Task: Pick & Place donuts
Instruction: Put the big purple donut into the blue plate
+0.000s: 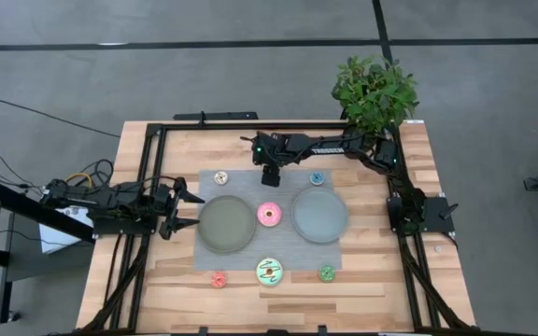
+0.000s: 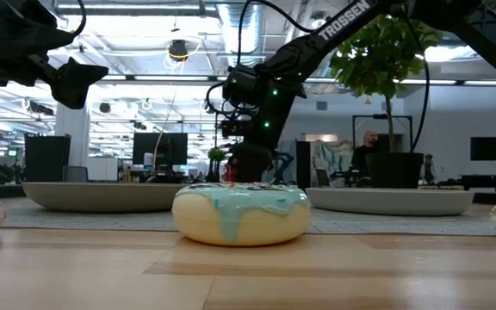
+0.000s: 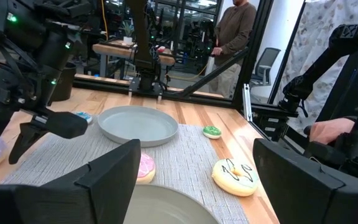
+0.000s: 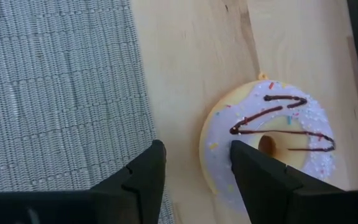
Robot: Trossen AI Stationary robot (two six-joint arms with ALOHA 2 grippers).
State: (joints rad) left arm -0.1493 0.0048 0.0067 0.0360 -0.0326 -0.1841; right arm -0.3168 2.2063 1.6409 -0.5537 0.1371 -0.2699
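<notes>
My right gripper point(image 1: 269, 175) points down, open, at the far side of the table over the white-lilac sprinkled donut point(image 4: 272, 143), which lies flat on the wood beside the grey mat point(image 1: 269, 245). One finger point(image 4: 253, 171) stands over the donut's rim and the other finger point(image 4: 145, 174) stands over the mat's edge. On or near the mat lie the pink donut point(image 1: 269, 214), mint-green donut point(image 1: 269, 272), tan donut point(image 1: 221, 177), blue donut point(image 1: 317, 177), red donut point(image 1: 219, 278) and green donut point(image 1: 326, 273). My left gripper point(image 1: 181, 210) waits open at the mat's left edge. My right gripper comes at the white-lilac donut from above. One finger overlaps the rim point(image 4: 219, 146) on the side toward the mat, but I cannot tell whether it touches. The donut lies flat on the table.
Two grey round plates point(image 1: 226, 223) point(image 1: 319, 216) sit on the mat either side of the pink donut. A potted plant point(image 1: 376, 89) stands at the far right corner. A black frame point(image 1: 157, 131) borders the table. A person point(image 3: 232, 25) stands in the room beyond.
</notes>
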